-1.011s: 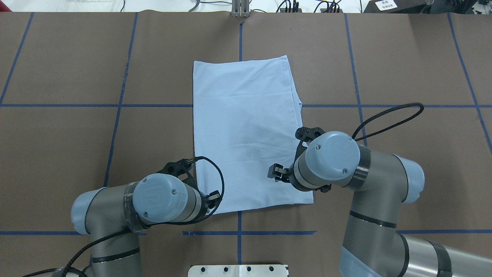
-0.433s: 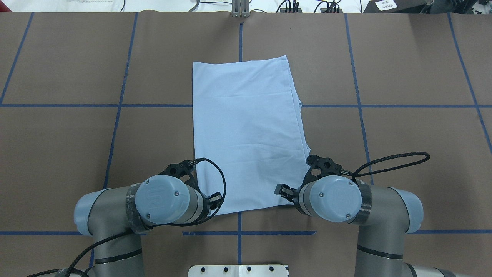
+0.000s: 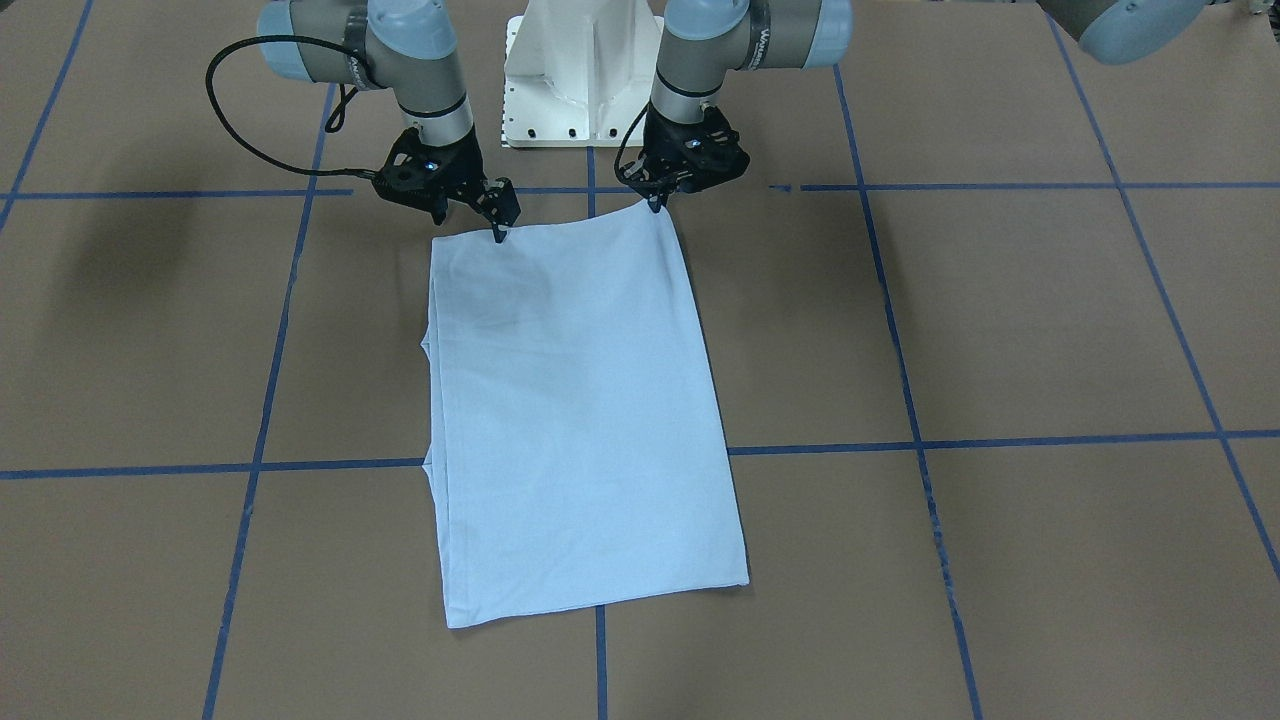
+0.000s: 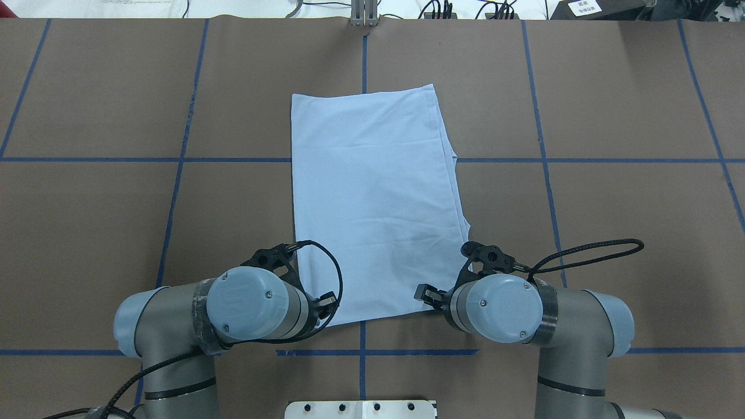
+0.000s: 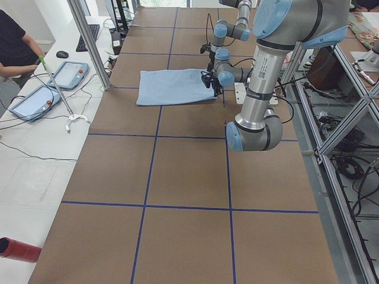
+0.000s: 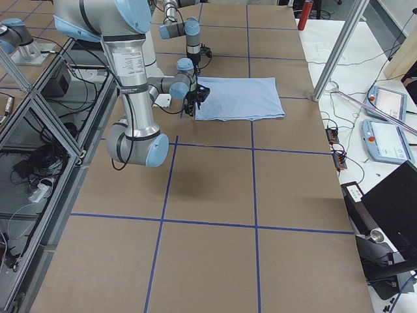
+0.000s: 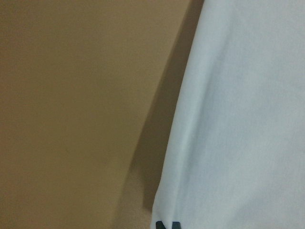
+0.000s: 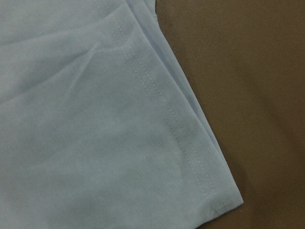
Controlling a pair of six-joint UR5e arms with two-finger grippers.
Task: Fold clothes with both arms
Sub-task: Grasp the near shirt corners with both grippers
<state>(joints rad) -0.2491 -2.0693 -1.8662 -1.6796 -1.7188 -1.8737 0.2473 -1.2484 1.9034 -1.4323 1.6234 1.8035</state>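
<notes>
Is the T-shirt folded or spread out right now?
Folded: the T-shirt lies as a narrow rectangle, no sleeves or collar showing, layered edges along one long side.

Brown table (image 4: 87,233), blue tape lines (image 4: 174,160), white pedestal (image 3: 580,70), two tablets (image 5: 34,102), person (image 5: 15,47), red cylinder (image 5: 18,249)

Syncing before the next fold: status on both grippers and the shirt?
Left gripper shut on T-shirt, robot-side corner. Right gripper open over the other robot-side corner. T-shirt flat, folded lengthwise. Nothing in the way.
</notes>
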